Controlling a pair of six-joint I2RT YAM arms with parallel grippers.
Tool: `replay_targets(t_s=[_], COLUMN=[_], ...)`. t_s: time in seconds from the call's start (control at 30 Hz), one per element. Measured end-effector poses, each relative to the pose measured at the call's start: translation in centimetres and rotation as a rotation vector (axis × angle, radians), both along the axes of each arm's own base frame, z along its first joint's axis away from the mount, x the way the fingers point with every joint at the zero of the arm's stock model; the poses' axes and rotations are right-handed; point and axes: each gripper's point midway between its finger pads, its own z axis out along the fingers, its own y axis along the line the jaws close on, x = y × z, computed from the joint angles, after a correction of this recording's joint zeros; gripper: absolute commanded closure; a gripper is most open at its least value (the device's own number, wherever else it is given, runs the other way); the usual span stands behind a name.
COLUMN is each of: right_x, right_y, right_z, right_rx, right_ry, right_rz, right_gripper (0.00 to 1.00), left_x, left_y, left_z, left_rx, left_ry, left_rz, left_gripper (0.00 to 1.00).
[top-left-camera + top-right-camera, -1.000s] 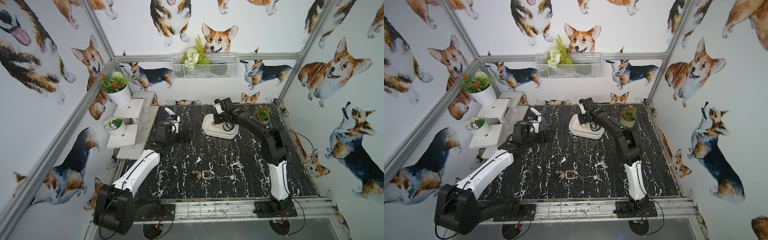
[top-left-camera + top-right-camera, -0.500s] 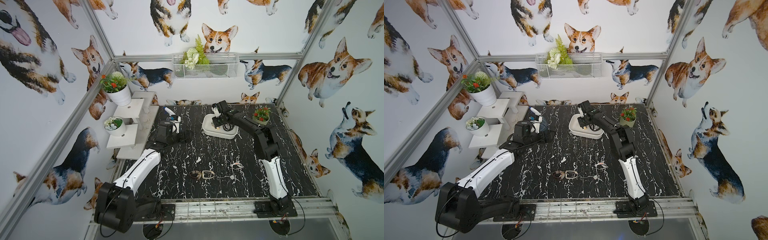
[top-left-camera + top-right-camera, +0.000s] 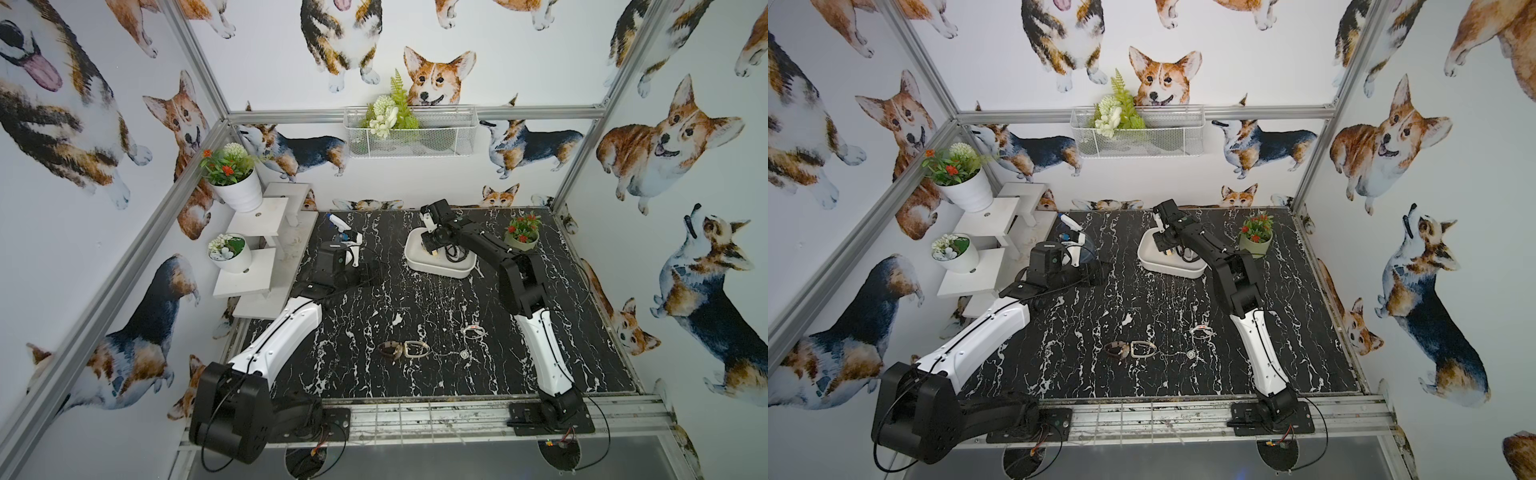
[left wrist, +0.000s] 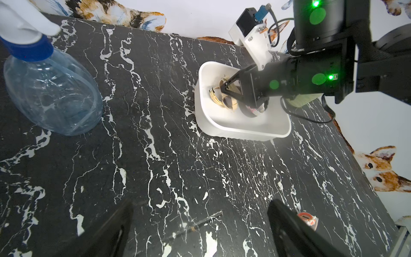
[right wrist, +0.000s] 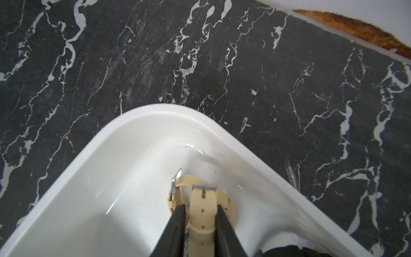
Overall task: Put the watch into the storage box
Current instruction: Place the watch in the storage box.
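Right gripper [image 5: 200, 207] has swung across the storage box [image 3: 436, 271], jaws a little apart flanking the beige watch [image 5: 203, 189] resting inside. Strap runs toward 1 box corner, buckle first, wall close ahead, open floor alongside. Left gripper [image 4: 202, 202] gapes wide, well apart from the box.

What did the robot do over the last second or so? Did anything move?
The right gripper reached further and lower into the storage box, its arm stretching out, carrying the beige watch down inside. Whether the jaws still pinch it is unclear. The left gripper, open, and the spray bottle stayed put.
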Motion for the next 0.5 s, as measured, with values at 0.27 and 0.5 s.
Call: replay_targets(t_s=[0.27, 0.5], right_x=[-0.2, -1.3], right_y=[-0.1, 0.8], right_z=[0.2, 6.0], right_rx=[-0.006, 0.019], right_ry=[0.008, -0.074], right_rz=[0.001, 0.035], right_gripper=[0.52, 0.51], left_x=[0.0, 0.2], left_y=[0.0, 0.5], left_z=[0.0, 0.0], left_rx=[0.002, 0.026], left_ry=[-0.001, 0.000], left_rz=[-0.002, 0.032], left_gripper=[0.00, 0.00])
